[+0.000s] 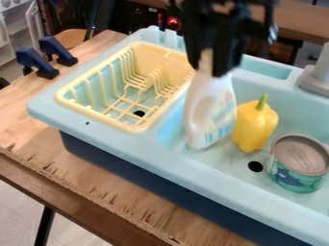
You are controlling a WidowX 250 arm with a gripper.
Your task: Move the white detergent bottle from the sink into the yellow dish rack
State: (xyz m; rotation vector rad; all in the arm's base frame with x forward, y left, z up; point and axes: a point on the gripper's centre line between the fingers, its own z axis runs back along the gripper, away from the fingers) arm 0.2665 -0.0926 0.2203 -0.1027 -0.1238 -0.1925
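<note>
The gripper (208,67) is at the upper centre, above the toy sink (119,142). Its jaws are clamped on the neck of the white detergent bottle (221,108). The bottle hangs roughly upright, base downward, on the basin side of the divider beside the yellow dish rack (96,116). Whether its base touches the sink cannot be determined.

Risk conditions:

1. Slip or rotation. The grip is confined to the narrow top, with the wide body below. Contact at the base could pivot the bottle between the jaws or pull it free.

2. Collision with the yellow bell pepper (255,126). The pepper stands just beside the bottle, stem up. Lateral travel toward it could tip it or push it toward the metal-topped can (297,163).

3. Snag on the rack. The bottle's upper part is near the rack's rim in this view. Insufficient clearance during travel to that side could catch the bottle or displace the rack.

4. Unstable release. If released with the base on the divider's slope or not flat on the basin floor, the bottle would probably topple, possibly against the pepper.
</note>
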